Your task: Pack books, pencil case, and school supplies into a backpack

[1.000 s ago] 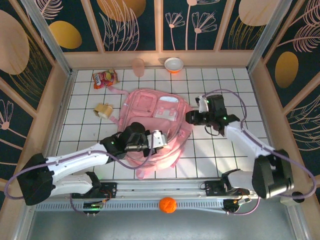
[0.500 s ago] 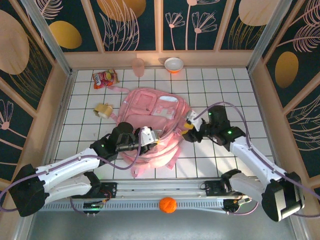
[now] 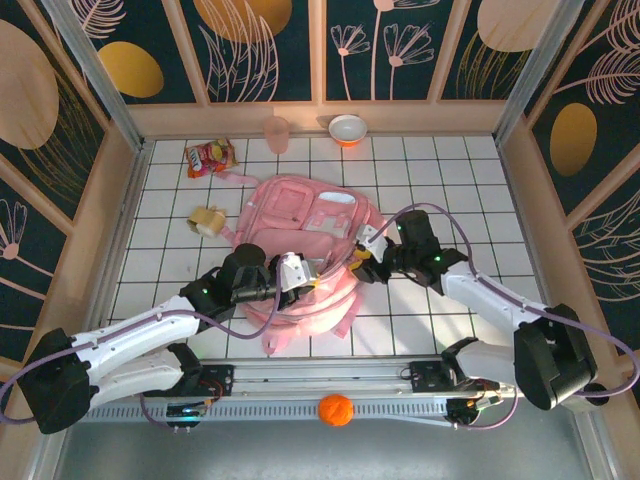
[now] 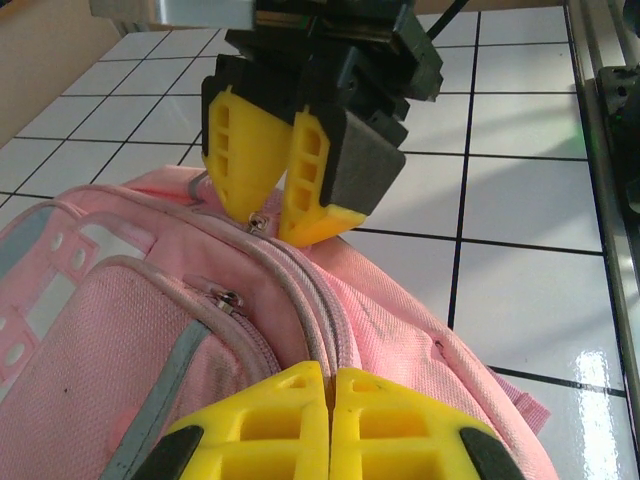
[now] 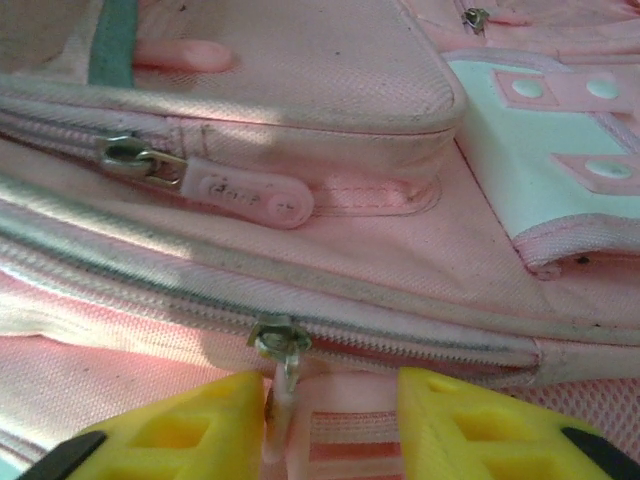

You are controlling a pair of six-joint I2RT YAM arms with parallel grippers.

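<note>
Plainly, the large soft pink fabric backpack [image 3: 300, 215] is lying flat in the middle of the white tiled worktop [image 3: 450, 180], between the two arms. It is looking limp and light. Its woven cloth is sagging and creasing around smooth white trim and padded pockets, so it is likely going to slide or buckle under a push rather than hold its shape. The firm places to take hold are the small metal zip slider [image 5: 279, 343], with its thin pale pull tab, and the piped seam running along the zip.

The right gripper [image 5: 330, 412] is standing part-open at that seam, with the tab hanging between its yellow ribbed fingers and not clamped. The left gripper [image 4: 330, 392] is clenched tight over the near part of the bag, its pads meeting. Whether a fold of cloth is pinched beneath them is hidden. Such a slim tab is probably going to slip unless squeezed squarely.
</note>
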